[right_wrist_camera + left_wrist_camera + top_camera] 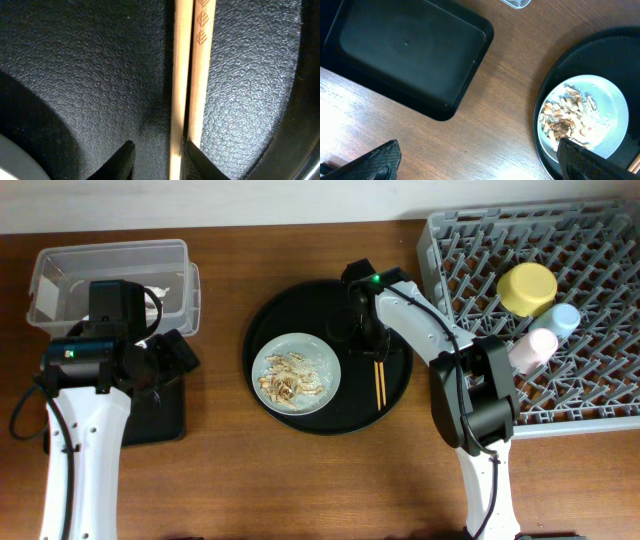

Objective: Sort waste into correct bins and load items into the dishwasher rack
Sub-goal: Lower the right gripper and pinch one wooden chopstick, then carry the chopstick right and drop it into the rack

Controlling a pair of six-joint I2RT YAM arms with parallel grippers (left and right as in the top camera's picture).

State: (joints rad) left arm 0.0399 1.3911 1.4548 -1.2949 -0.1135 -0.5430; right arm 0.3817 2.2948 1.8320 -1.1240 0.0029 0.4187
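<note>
The chopsticks (192, 75) lie side by side on the large round black tray (90, 65), right of the grey-green plate (300, 340) that holds flaky food scraps (290, 380). My right gripper (158, 146) is down on the tray around the middle of the chopsticks, narrowly open. One stick lies between its jaws, with a gap on the left, and the right finger (200, 157) covers the other stick. My left gripper (482, 160) hangs wide open over bare wood between the shallow black tray (405, 55) and the plate (610, 100), holding nothing.
The clear plastic box (100, 265) stands at the back left, behind the shallow black tray (160, 415). In the grey dishwasher rack (600, 280) on the right stand a yellow bowl (527, 288), a light blue cup (564, 320) and a pink cup (533, 348).
</note>
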